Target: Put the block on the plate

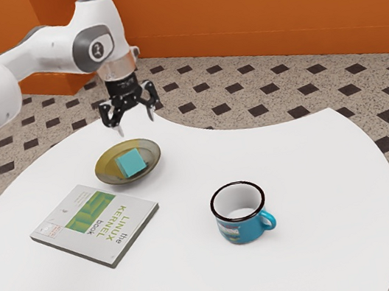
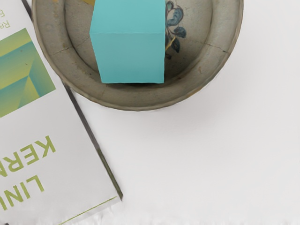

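gripper (image 1: 136,124) in the air above the table (image 1: 322,236), hand pointing down. its two fingers stand spread, a clear gap between the tips, nothing pinched in it.

teal block (image 1: 132,163): below the gripper, apart from the fingertips, inside the rim of the plate (image 1: 101,175). so the block is in the plate already, off the tabletop. wrist view agrees: two flat teal faces, with the plate's raised rim curving around. plate is grey-brown in that view, with fine cracks and a dark leafy sprig painted beside the block; a yellow patch shows there too.

book (image 1: 126,207): lower than the gripper and farther from it than the plate, lying flat, cover up. pale cover, green lettering, "linux kernel" readable, a green panel above the title. one long edge runs close by the plate's rim; cannot tell whether they touch.

mug (image 1: 243,230): well apart from the gripper, past the plate, upright on the tabletop. blue outside, white inside, dark lip, blue handle on the side away from the book.
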`<state>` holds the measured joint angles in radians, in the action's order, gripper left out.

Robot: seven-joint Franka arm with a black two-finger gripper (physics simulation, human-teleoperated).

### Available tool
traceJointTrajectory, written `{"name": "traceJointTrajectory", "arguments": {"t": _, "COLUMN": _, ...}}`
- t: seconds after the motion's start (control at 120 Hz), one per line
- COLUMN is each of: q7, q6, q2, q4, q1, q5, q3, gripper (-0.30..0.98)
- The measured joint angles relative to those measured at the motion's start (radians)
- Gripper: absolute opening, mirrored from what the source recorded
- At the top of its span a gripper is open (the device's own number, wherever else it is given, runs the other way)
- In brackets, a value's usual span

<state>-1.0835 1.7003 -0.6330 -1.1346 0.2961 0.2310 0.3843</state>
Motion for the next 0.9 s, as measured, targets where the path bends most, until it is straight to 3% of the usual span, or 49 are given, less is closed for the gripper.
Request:
{"name": "traceJointTrajectory", "arguments": {"t": 0.133, "q7": 0.015, "q6": -0.132, "q2": 0.172, "q4": -0.136, "q1": -0.151, "q5": -0.067, "q3": -0.014, "gripper": 0.67}}
{"name": "traceJointTrajectory", "arguments": {"t": 0.275, "q7": 0.086, "q6": -0.255, "q2": 0.287, "q4": -0.236, "q1": -0.36, "q5": -0.172, "q3": -0.176, "gripper": 0.68}}
{"name": "traceJointTrajectory", "arguments": {"t": 0.375, "q7": 0.177, "q6": -0.253, "q2": 0.432, "q4": -0.39, "q1": -0.562, "q5": -0.206, "q3": -0.344, "gripper": 0.68}}
{"name": "traceJointTrajectory", "arguments": {"t": 0.45, "q7": 0.264, "q6": -0.229, "q2": 0.535, "q4": -0.496, "q1": -0.652, "q5": -0.218, "q3": -0.462, "gripper": 0.68}}
{"name": "traceJointTrajectory", "arguments": {"t": 0.567, "q7": 0.397, "q6": -0.244, "q2": 0.59, "q4": -0.457, "q1": -0.637, "q5": -0.222, "q3": -0.538, "gripper": 0.68}}
{"name": "traceJointTrajectory", "arguments": {"t": 0.9, "q7": 0.692, "q6": -0.274, "q2": 0.613, "q4": -0.434, "q1": -0.459, "q5": -0.215, "q3": -0.516, "gripper": 0.69}}
